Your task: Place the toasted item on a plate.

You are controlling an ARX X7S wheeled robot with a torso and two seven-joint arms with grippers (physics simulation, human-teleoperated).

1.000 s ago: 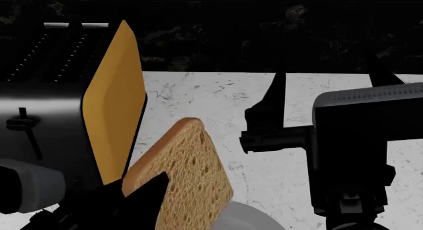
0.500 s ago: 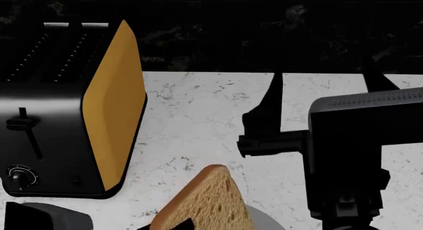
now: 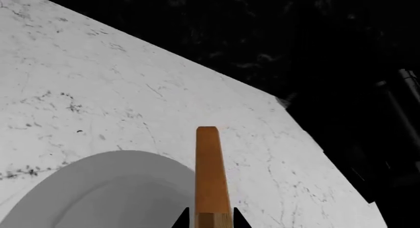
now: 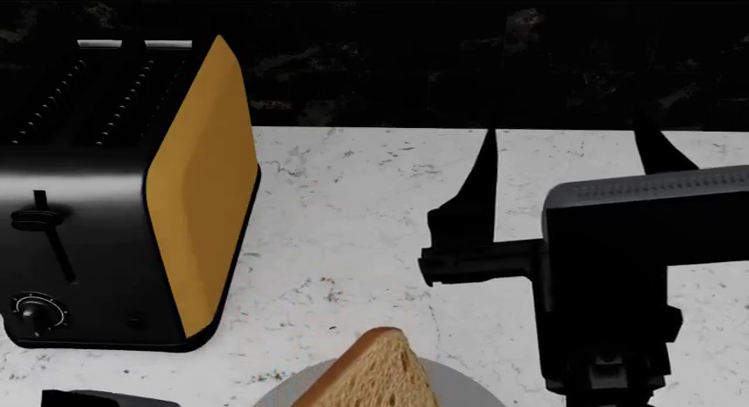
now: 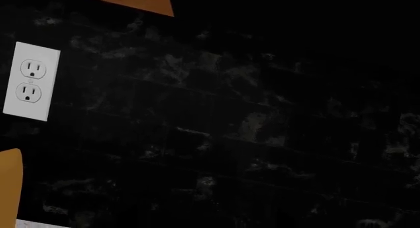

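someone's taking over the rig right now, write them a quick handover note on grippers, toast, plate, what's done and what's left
Left gripper: shut on the toast slice, holding it edge-up by its lower end.
Right gripper: open and empty, raised over the marble counter, clear of the job.
The toast is out of the toaster and hangs over the grey plate at the near edge of the counter; whether it touches the plate cannot be told.
Done: toast pulled and carried to the plate.
Left: lower it, lay it flat on the plate, open the left gripper, withdraw.
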